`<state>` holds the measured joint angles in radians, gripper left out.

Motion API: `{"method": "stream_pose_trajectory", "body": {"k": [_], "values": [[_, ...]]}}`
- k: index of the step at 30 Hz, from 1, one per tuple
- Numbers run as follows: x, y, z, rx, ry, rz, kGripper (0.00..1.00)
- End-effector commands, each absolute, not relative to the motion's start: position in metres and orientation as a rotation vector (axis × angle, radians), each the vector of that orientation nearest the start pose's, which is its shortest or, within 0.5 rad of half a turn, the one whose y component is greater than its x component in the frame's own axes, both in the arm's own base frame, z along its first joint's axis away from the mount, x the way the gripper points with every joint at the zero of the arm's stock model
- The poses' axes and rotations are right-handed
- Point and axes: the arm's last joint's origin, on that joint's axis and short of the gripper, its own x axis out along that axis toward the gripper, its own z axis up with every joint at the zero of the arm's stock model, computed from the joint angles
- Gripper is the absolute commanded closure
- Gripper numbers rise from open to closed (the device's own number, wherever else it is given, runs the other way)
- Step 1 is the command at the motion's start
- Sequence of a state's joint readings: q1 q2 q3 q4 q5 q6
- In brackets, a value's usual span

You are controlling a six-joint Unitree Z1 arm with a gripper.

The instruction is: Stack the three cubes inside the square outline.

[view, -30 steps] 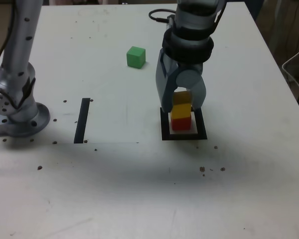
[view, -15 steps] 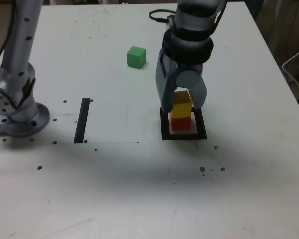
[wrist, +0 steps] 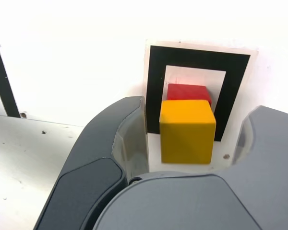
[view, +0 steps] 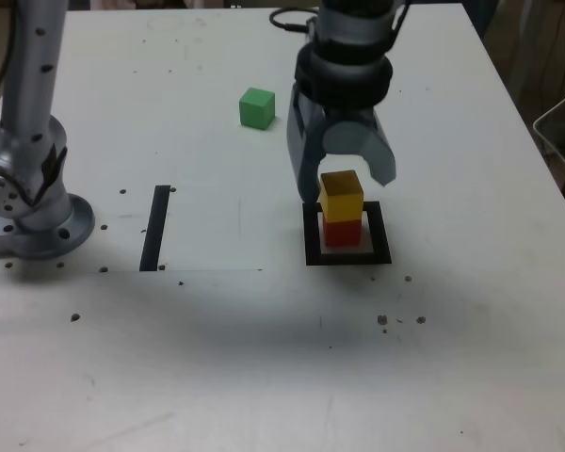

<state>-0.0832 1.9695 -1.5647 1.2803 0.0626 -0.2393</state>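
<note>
The yellow cube rests on the red cube inside the square outline, right of centre in the exterior view. My gripper hangs open just above and behind the stack, its fingers spread wider than the yellow cube and apart from it. In the wrist view the yellow cube sits between the two grey fingers with gaps on both sides, the red cube showing beneath it inside the black frame. The green cube lies alone farther back on the table.
A straight black tape strip lies to the exterior view's left of the outline. The arm's grey base stands at the left edge. A black cable runs behind the arm. Small dark specks dot the white table.
The gripper has risen off the yellow cube and drawn back a little; the cube stays on the red one, now fully visible below the fingers.
</note>
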Motion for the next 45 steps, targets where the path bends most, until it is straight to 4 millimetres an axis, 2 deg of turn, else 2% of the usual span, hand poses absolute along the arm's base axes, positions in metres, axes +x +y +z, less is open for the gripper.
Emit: {"method": "stream_pose_trajectory", "body": {"k": [1, 9, 16, 24, 32, 39, 45], "values": [[0.336, -0.022, 0.283, -0.066, 1.652, 0.191, 0.01], [0.31, 0.004, 0.308, -0.1, 1.628, 0.215, 0.01], [0.298, 0.035, 0.316, -0.169, 1.628, 0.242, 0.01], [0.285, 0.094, 0.32, -0.275, 1.603, 0.35, 0.01], [0.271, 0.152, 0.315, -0.286, 1.588, 0.442, 0.01], [0.265, 0.19, 0.306, -0.143, 1.606, 0.372, 0.01], [0.26, 0.199, 0.286, 0.081, 1.724, 0.162, 0.01]]}}
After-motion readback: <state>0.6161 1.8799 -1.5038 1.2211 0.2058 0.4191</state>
